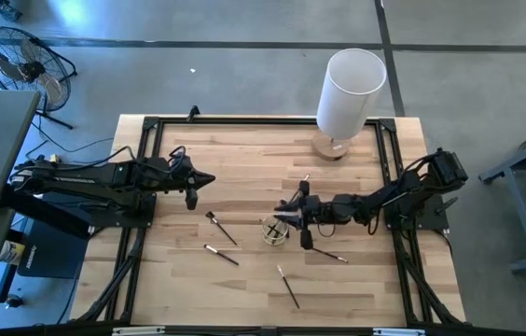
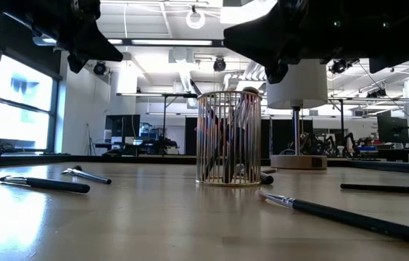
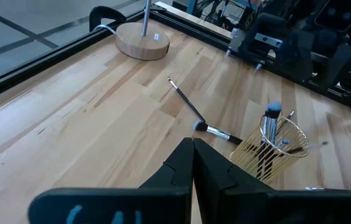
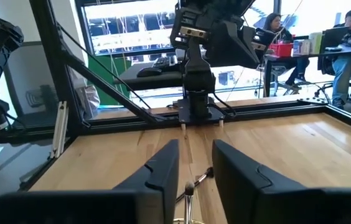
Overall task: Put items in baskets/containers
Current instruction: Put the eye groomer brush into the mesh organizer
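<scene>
Right gripper [image 4: 191, 168] above small round gold wire cup [image 1: 275, 231], fingers spread, holding nothing. Dark-handled brush [image 3: 271, 124] stands upright in cup, directly below claw. Thin dark-handled makeup brushes [image 1: 223, 229] lie loose on wooden table [image 1: 244, 159], left of it. Left gripper [image 3: 193, 163] pressed together, well apart.

You have two arms, left [image 1: 86, 177] and right [image 1: 384, 196], one table [image 1: 244, 159], one wire cup [image 1: 273, 231], at least five brushes [image 1: 221, 227] [image 1: 220, 254] [image 1: 288, 286] [image 1: 330, 254] [image 1: 304, 180] lying loose, more in the cup than you can count, one white cylinder [image 1: 349, 89], one wooden base [image 1: 328, 147], one floor fan [image 1: 25, 65].
</scene>
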Motion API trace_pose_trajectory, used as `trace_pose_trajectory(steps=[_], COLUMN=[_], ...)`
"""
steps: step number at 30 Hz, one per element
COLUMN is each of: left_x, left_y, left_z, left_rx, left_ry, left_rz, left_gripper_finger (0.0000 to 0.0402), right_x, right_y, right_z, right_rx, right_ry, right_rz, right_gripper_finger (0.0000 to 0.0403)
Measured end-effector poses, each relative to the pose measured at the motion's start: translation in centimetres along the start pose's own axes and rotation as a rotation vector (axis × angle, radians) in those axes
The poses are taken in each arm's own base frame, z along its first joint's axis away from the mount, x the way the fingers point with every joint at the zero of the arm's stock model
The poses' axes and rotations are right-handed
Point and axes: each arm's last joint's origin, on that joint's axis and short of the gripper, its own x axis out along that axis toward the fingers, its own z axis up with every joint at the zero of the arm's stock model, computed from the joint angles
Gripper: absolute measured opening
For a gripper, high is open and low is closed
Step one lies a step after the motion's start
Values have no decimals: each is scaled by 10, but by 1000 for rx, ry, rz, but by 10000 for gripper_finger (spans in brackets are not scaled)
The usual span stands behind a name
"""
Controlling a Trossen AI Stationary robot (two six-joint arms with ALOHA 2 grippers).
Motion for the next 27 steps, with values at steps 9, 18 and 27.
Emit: trace_pose_trajectory(steps=[9, 18, 27], left_x=[0, 0, 4], left_y=[0, 1, 1], left_z=[0, 0, -2], left_rx=[-7, -2, 29], left_ry=[1, -2, 19], left_rz=[0, 16, 35], left_gripper_finger=[0, 3, 76], right_x=[-8, -37, -73], right_y=[-1, -8, -13], right_z=[26, 47, 39], right_rx=[-46, 42, 369], right_ry=[-57, 131, 395], right_rz=[-80, -251, -391], right_gripper_finger=[91, 36, 3])
